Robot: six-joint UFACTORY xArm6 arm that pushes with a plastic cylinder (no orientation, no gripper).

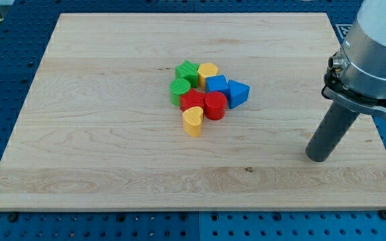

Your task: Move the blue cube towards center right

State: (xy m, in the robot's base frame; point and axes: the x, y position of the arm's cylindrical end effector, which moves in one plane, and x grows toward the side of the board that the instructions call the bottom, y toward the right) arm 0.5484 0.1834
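Note:
The blue cube (217, 85) sits in a tight cluster near the board's middle, touching a blue triangular block (238, 93) on its right. My tip (317, 158) rests on the board far to the view's right and below the cluster, well apart from every block. The rod rises from the tip up to the right, toward the arm's grey body (379, 40).
Around the blue cube lie a yellow block (208, 71), a green star-like block (187, 71), a green round block (179, 89), a red block (192, 102), a red cylinder (215, 106) and a yellow heart (193, 121). The wooden board (112, 134) lies on a blue perforated table.

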